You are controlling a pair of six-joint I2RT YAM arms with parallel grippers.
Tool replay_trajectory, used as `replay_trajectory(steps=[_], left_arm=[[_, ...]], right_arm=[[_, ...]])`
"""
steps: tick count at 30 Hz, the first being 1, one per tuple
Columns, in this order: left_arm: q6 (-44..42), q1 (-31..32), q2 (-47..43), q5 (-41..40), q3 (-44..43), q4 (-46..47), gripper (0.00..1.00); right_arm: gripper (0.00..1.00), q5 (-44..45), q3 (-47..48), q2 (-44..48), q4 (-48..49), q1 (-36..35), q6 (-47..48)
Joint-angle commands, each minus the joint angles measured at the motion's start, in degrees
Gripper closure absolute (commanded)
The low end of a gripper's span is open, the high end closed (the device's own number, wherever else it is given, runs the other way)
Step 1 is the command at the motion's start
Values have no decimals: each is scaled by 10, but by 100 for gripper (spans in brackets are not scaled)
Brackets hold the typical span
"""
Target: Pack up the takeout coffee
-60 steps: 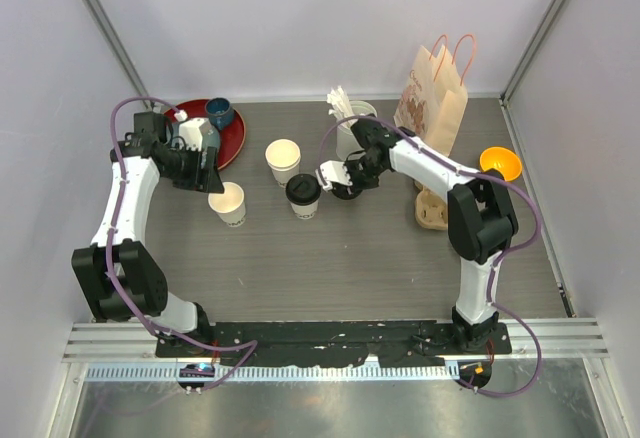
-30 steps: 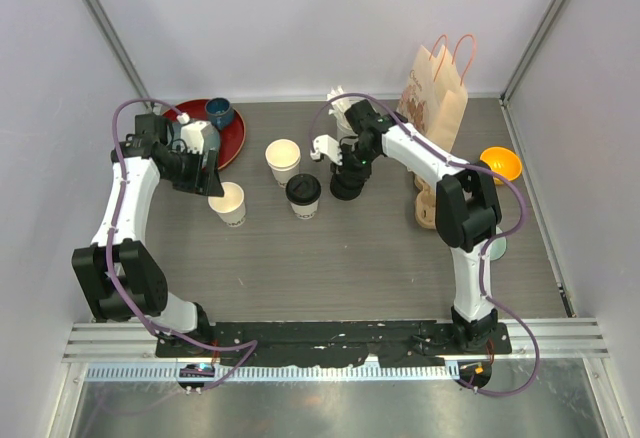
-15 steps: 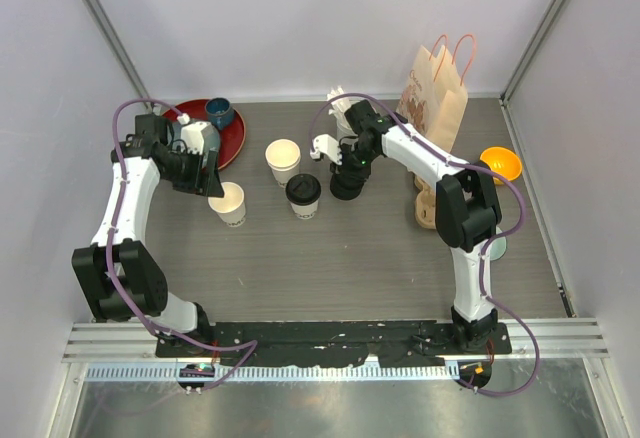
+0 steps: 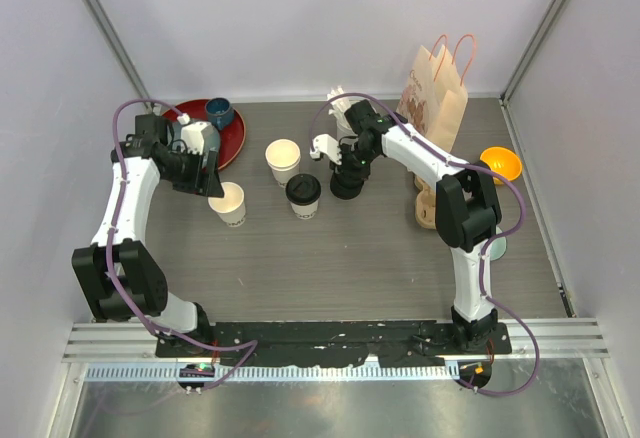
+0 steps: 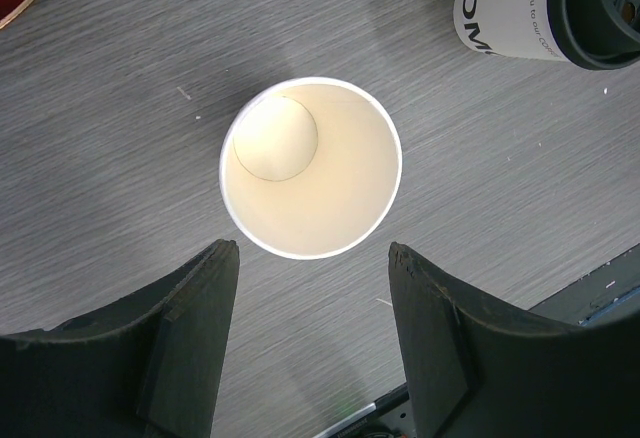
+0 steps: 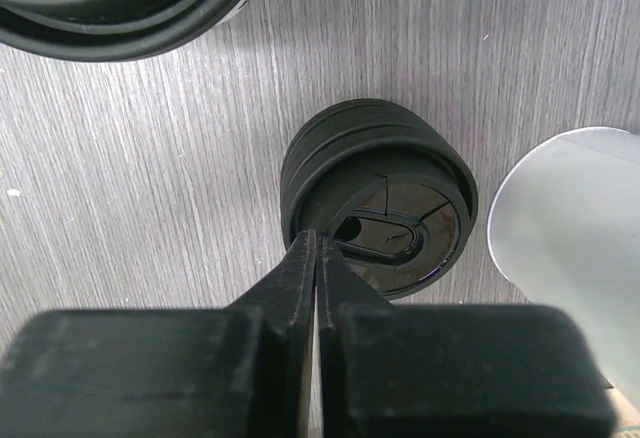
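One white paper cup (image 4: 228,202) stands open by my left gripper (image 4: 213,186). In the left wrist view this cup (image 5: 310,168) lies just ahead of the open jaws (image 5: 312,258), which stand apart on either side, not touching it. A second open cup (image 4: 283,158) stands behind. A third cup wears a black lid (image 4: 303,192), also seen in the left wrist view (image 5: 545,8). My right gripper (image 6: 316,240) is shut just above the near rim of the top black lid (image 6: 385,208) of a small stack (image 4: 345,184).
A white cylinder of sticks (image 4: 345,113) stands behind the right gripper, its side in the right wrist view (image 6: 580,228). A paper bag (image 4: 435,93), a tan cup carrier (image 4: 430,213) and an orange bowl (image 4: 500,164) are at the right. A red tray (image 4: 225,143) with a blue cup (image 4: 220,111) is at the back left.
My right gripper has turned and shifted a little at the stack of black lids, still shut. The left arm has not moved.
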State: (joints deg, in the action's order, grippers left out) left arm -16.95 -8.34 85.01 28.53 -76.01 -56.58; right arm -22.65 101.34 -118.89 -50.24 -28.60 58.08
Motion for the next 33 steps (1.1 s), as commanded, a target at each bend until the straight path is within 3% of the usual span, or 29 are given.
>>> replay_trajectory(steps=[1, 3, 8, 20, 24, 26, 29, 33], left_arm=[[-6, -4, -1, 12, -9, -6, 35], [-8, -4, -1, 12, -9, -6, 35], [-9, -4, -5, 13, -4, -6, 35], [-13, -3, -12, 11, 1, -6, 35], [-12, -4, -12, 11, -1, -6, 35], [-13, -4, -14, 10, -1, -7, 35], [-15, -4, -13, 9, -2, -8, 35], [-16, -4, -13, 9, -1, -8, 35]], right_arm=[[84, -20, 24, 16, -3, 0, -10], [65, -18, 23, 16, 9, 0, -29], [61, -33, 20, 9, 36, 1, -57], [61, -30, 27, -18, 36, 4, -75], [70, -27, 24, -19, 34, 4, -77], [84, -28, 24, -17, 32, 4, -77], [95, -28, 26, -12, 28, 4, -78], [99, -24, 33, -2, 20, 4, -81]])
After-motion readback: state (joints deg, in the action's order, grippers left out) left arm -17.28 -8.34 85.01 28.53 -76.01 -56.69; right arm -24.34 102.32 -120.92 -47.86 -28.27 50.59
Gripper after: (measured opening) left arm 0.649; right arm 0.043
